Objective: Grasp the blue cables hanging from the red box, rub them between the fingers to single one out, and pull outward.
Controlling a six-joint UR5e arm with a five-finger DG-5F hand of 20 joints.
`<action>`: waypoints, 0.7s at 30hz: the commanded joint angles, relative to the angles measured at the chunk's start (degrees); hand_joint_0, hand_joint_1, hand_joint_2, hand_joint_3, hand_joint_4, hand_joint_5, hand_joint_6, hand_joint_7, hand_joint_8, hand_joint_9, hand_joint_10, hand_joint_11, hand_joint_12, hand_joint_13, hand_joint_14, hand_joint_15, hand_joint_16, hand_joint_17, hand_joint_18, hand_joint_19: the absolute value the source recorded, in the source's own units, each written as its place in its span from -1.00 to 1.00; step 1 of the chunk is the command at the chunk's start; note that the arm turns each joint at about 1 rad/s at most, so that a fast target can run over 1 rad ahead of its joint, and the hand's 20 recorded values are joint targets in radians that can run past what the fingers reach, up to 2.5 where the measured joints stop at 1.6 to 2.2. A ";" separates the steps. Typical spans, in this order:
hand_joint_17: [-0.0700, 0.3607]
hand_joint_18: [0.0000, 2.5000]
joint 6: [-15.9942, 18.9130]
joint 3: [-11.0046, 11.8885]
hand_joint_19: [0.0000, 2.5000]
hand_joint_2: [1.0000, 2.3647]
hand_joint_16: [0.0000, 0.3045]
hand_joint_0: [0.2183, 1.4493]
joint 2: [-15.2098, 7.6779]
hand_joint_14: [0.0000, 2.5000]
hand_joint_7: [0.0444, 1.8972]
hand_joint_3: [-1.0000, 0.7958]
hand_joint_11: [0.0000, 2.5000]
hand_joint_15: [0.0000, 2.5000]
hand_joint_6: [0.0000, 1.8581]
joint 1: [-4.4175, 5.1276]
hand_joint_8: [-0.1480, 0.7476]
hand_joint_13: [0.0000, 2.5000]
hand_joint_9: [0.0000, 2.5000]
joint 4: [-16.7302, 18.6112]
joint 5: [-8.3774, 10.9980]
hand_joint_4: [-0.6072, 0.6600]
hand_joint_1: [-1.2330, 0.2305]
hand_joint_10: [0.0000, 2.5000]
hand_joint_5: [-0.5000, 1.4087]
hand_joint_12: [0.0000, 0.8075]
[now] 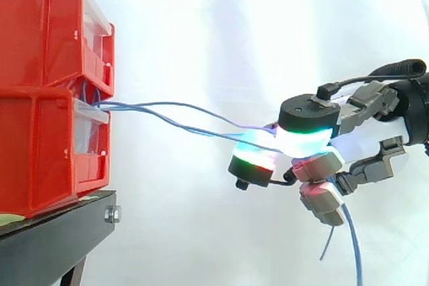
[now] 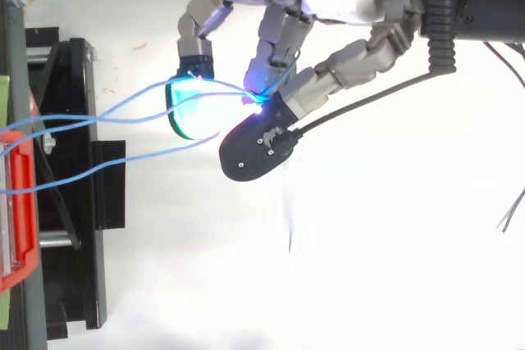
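As hand (image 1: 310,117) pinches blue cables (image 1: 188,127), red bins (image 1: 40,38)

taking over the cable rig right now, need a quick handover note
Hand: shut on the blue cables, which are pinched between its glowing pads, out in the air away from the box.
Things: the cables leave the front of the red box on the black stand and run nearly level across to the hand. Their loose ends hang below it.
Done: the grasp.
Left: several strands run into the pinch, so none is singled out yet. Rub them apart, then pull one outward.
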 commanded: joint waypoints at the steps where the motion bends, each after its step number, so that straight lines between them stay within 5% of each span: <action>1: -0.14 -0.26 -0.38 -0.01 -0.32 -1.00 -0.66 -0.24 0.00 -0.98 -0.04 -0.44 -0.12 -0.32 -0.05 -0.21 -0.03 -0.10 0.01 -0.21 0.00 0.04 -0.55 -0.98 -0.62 -0.10; 7: -0.10 -0.24 -1.08 -0.01 -0.30 -1.00 -0.64 -0.51 0.00 -0.98 -0.03 -0.44 -0.13 -0.32 -0.05 -0.47 0.00 -0.06 0.07 -0.21 -0.18 0.05 -0.29 -0.98 -0.61 -0.05; 21: -0.11 -0.25 -3.36 -3.70 -0.27 -1.00 -0.64 -0.46 0.00 -0.98 -0.04 -0.44 -0.13 -0.31 -0.07 -0.65 0.00 -0.05 0.11 2.16 0.08 0.05 -0.06 -0.98 -0.61 -0.07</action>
